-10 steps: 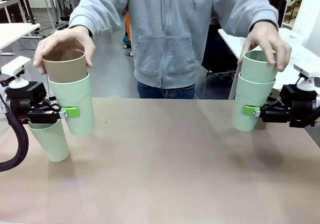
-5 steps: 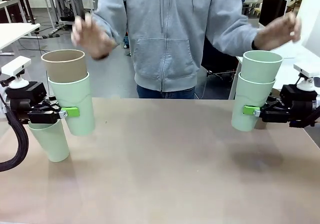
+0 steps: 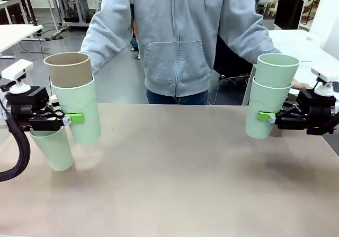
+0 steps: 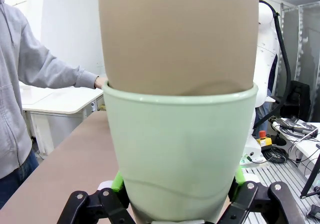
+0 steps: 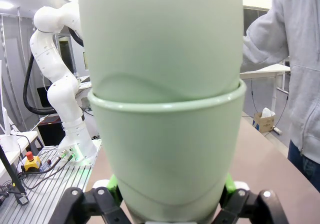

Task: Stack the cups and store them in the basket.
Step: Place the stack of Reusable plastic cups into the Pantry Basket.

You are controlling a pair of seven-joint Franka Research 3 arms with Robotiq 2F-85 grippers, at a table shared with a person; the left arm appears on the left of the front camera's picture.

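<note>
**Two nested pairs held aloft, two cups on the table**

Front view: at 9 o'clock the left gripper (image 3: 79,118) was clamped on a left mint cup (image 3: 80,100) with the tan cup (image 3: 69,70) nested in it. Both were upright and clear of the table (image 3: 180,184). Just below, toward 8 o'clock, a loose mint cup (image 3: 52,149) stood on the table. At 3 o'clock the right gripper (image 3: 263,117) pinched the lower right cup (image 3: 265,97), which carried the upper right cup (image 3: 276,70). The person (image 3: 175,36) stood at 12 o'clock with both arms reaching out close behind the cups.

Left wrist view: green pads pressed the left mint cup (image 4: 180,149) from 9 and 3 o'clock, and the tan cup (image 4: 180,34) sat square in it.

Right wrist view: the jaws squeezed the lower right cup (image 5: 165,154) low on its wall, and the upper right cup (image 5: 160,34) was seated level.

The step in hand looked like holding the stacks still while the person added cups. It would go best with both pairs kept upright and steady. Both grips should stay firm and untilted, since low pinches let tall stacks lean.
</note>
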